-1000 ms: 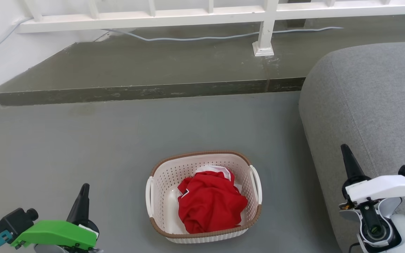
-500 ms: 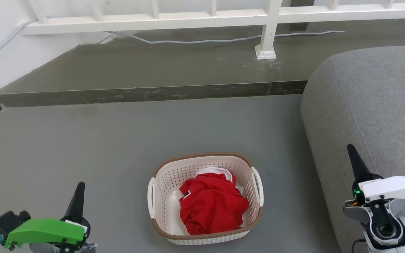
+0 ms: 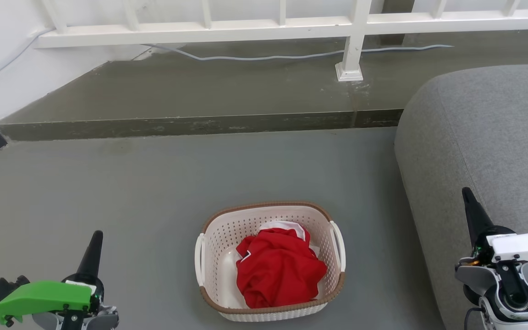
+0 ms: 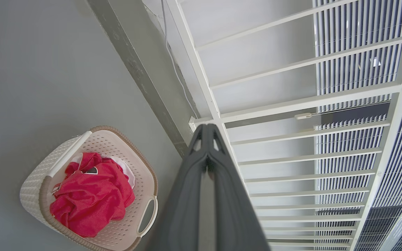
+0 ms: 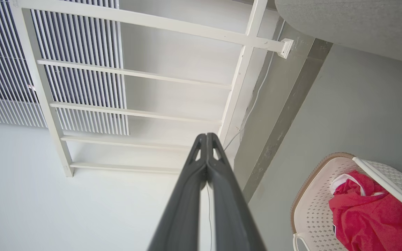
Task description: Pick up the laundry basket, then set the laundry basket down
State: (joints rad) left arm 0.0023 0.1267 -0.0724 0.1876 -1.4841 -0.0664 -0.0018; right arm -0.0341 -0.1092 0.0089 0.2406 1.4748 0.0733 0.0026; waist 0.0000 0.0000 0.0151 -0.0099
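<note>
**Q:** Where is the laundry basket (image 3: 220, 238) sitting?
**A:** It is resting on the grey floor (image 3: 154, 192) between the two grippers, to the right of the left gripper (image 3: 95, 238) and to the left of the right gripper (image 3: 468, 197). It is touching neither, and is holding a red garment (image 3: 280, 270).
**Q:** How are the grippers standing?
**A:** Both are showing jaws pressed shut, gripping nothing. The right gripper is hovering over a grey sofa (image 3: 488, 137).

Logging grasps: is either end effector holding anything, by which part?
Nothing: left end effector and right end effector are shut, empty.
</note>
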